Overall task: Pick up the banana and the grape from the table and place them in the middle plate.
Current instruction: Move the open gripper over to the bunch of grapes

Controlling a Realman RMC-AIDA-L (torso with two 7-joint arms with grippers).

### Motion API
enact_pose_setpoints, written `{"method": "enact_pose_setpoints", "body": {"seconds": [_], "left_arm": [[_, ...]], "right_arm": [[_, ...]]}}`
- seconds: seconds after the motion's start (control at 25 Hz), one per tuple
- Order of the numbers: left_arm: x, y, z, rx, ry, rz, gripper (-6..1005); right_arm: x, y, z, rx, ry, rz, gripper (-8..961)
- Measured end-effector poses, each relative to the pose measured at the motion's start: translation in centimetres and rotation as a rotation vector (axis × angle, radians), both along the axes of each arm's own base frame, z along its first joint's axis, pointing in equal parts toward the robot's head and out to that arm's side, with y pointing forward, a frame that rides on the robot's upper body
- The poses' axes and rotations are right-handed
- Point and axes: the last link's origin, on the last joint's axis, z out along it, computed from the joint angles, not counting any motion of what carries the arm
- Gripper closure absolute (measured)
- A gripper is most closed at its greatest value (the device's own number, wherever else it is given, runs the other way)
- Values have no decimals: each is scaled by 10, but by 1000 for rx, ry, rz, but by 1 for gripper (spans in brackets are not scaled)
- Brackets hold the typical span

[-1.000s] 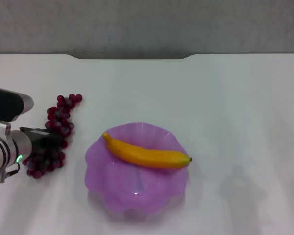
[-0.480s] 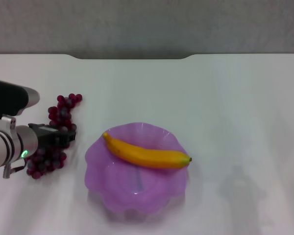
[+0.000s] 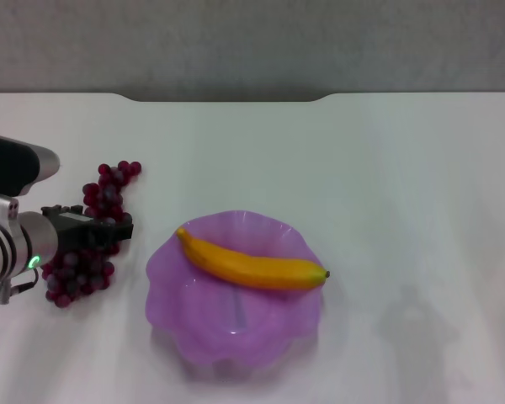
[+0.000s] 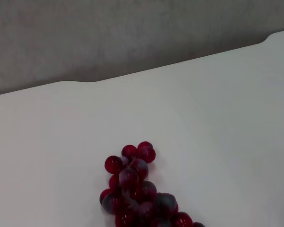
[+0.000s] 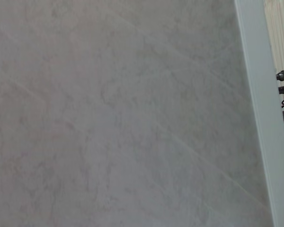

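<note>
Table [image 3: 387, 168]: a flat white surface filling most of the head view, with a grey edge along its far side.

Middle plate [image 3: 164, 278]: a translucent purple bowl-like dish with a wavy rim, resting on the table a little toward the robot's left of centre and near the front.

Banana [image 3: 248, 265]: lies inside the middle plate, stretched across its far half, one end at the rim on the robot's left and the dark-tipped end at the rim on the right (the fruit is yellow-orange along its whole length).

Grape [image 3: 101, 189]: a long bunch of dark red-purple berries lying on the table to the left of the middle plate and apart from it; in the left wrist view [image 4: 137, 189] its far end shows against bare white table.

Left gripper [image 3: 109, 229]: reaches in from the left edge of the head view, low over the middle of the grape bunch, its dark tip covering part of the berries; whether the claw is apart, together or clamped on the bunch cannot be told from these views.

Right gripper: not seen in any view (its wrist camera shows a pale grey surface, a white upright edge and some dark gear beyond it).
</note>
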Motion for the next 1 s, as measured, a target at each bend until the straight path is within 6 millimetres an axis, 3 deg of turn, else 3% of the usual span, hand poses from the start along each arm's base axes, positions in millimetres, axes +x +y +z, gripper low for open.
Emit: {"method": "enact_pose_setpoints", "body": {"seconds": [0.32, 0.72, 1.0], "left_arm": [[-2, -1, -2, -26, 36, -4, 96], [-11, 0, -1, 2, 65, 1, 110], [-24, 3, -13, -42, 105, 44, 119]], "right_arm": [[-2, 2, -1, -3, 10, 9, 954], [-4, 3, -2, -6, 11, 17, 954], [-7, 5, -2, -9, 10, 26, 954]]}}
